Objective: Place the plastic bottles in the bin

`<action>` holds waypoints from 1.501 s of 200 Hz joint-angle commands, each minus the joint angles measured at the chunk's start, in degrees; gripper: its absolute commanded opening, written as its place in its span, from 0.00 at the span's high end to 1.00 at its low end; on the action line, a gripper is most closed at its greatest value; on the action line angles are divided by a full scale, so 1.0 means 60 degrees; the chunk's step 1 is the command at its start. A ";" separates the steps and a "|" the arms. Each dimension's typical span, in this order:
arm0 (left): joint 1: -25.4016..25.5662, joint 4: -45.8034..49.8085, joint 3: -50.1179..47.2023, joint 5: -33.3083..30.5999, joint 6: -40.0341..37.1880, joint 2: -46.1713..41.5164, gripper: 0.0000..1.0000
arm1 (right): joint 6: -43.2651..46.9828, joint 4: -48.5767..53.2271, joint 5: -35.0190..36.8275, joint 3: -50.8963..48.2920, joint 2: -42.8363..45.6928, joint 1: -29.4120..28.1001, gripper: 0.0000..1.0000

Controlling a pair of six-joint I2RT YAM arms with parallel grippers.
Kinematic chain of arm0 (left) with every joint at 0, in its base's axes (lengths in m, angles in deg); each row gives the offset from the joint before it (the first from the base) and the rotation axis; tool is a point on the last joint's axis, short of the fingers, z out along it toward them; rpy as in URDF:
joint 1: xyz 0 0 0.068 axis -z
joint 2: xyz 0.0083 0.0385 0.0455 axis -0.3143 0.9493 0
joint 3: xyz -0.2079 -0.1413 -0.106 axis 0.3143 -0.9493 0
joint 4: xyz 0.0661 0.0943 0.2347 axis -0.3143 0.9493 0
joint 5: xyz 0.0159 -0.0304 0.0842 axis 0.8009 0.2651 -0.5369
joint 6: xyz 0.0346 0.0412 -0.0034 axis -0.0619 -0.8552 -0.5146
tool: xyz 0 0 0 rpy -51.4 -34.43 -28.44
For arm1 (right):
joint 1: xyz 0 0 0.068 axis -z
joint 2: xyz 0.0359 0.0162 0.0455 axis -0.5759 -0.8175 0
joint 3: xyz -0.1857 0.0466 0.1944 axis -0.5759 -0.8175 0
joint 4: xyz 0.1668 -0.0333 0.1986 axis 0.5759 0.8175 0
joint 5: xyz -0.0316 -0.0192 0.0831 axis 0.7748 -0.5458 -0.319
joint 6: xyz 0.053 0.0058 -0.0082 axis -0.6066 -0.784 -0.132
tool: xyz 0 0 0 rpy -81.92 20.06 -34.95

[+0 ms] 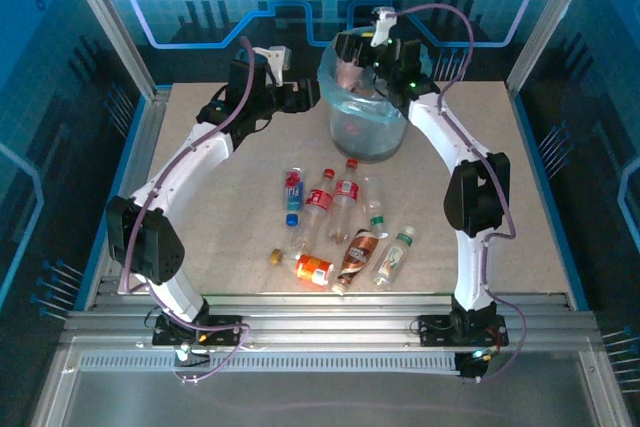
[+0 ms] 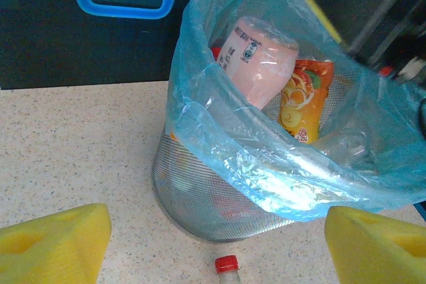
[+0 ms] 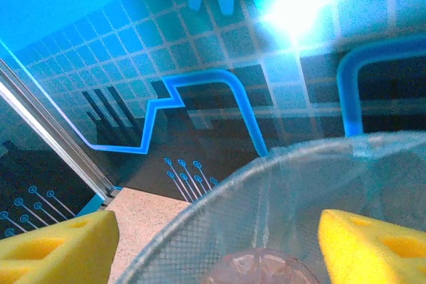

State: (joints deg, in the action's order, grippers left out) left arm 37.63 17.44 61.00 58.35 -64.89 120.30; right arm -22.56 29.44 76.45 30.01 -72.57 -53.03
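Cool blue light tints the whole cell. White glare blooms on the back wall (image 3: 293, 11); highlights gleam on the bin (image 2: 293, 191), and the near edges look soft.

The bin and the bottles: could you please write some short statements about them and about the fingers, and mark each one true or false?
1. The bin holds a pink bottle. True.
2. The bin lies tipped on its side. False: it stands upright.
3. A brown-labelled bottle lies on the table. True.
4. The left fingers grip a bottle. False: they stand apart with nothing between them.
5. The right fingers are above the bin's rim. True.
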 commanded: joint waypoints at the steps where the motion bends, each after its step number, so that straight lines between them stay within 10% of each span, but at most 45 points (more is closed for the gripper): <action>1: -0.0070 -0.0230 0.0049 0.0118 0.0114 -0.0175 0.15 | 0.0152 0.1178 0.0431 0.0895 0.0298 -0.0076 0.29; 130: -0.0128 -0.0658 -0.0378 0.0234 -0.0092 -0.0246 0.14 | -0.0311 0.5704 -0.1543 0.5613 -0.3111 0.0101 0.62; 300: -0.0202 0.1349 0.0042 -0.0233 0.0077 -0.1577 0.17 | 0.0546 0.7016 -0.0492 0.6415 -0.0487 -0.0632 0.39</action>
State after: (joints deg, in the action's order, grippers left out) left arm 36.84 20.78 61.87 58.43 -64.94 116.24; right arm -23.33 67.14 70.49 70.19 -84.24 -53.95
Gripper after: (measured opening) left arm 0.836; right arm 0.601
